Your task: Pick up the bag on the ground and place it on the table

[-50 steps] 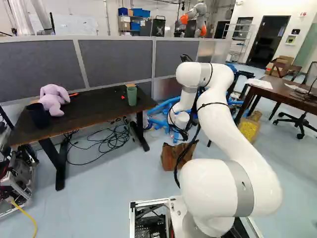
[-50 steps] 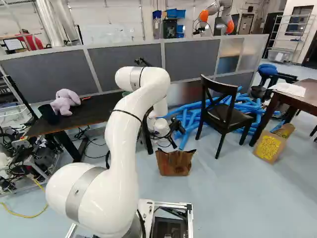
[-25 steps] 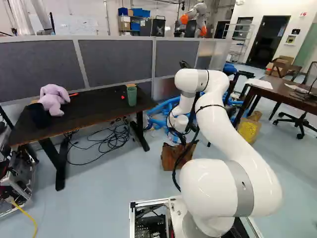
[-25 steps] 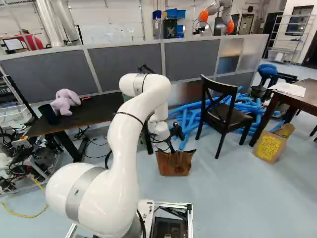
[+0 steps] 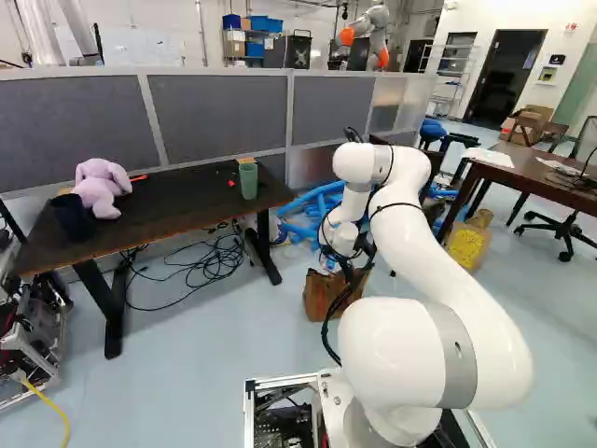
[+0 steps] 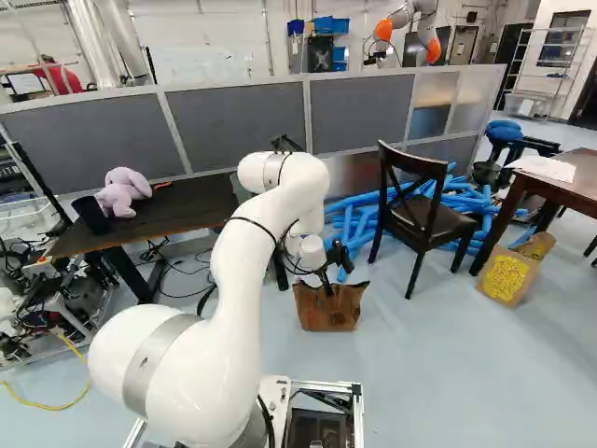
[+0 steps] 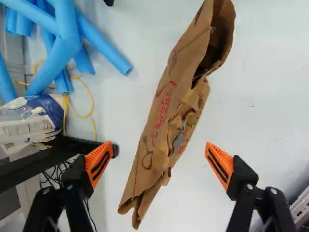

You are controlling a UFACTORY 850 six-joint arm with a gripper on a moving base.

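In the right base view my gripper (image 6: 326,276) hangs at the top edge of the brown paper bag (image 6: 328,310), which stands on the floor. The wrist view looks down on the bag (image 7: 166,111), narrow and crumpled along its top, lying slantwise between and ahead of the fingers. Wide apart, the gripper's (image 7: 158,164) orange-padded fingers stand one on each side of it, with floor showing between each pad and the paper. The dark table (image 5: 159,213) stands to the left of the bag in the left base view, bearing a purple plush toy (image 5: 101,189) and a green cup (image 5: 248,179).
Blue foam tubes (image 6: 359,219) lie behind the bag, near a black chair (image 6: 420,210). Another paper bag (image 6: 511,273) leans by the right-hand table (image 6: 560,198). Cables (image 5: 210,266) trail under the dark table. Grey partitions (image 5: 219,112) run behind, with another robot (image 5: 373,33) beyond.
In the right base view the arm has shifted rightward and its gripper has come down to the bag's top. The base and the bag have stayed put.
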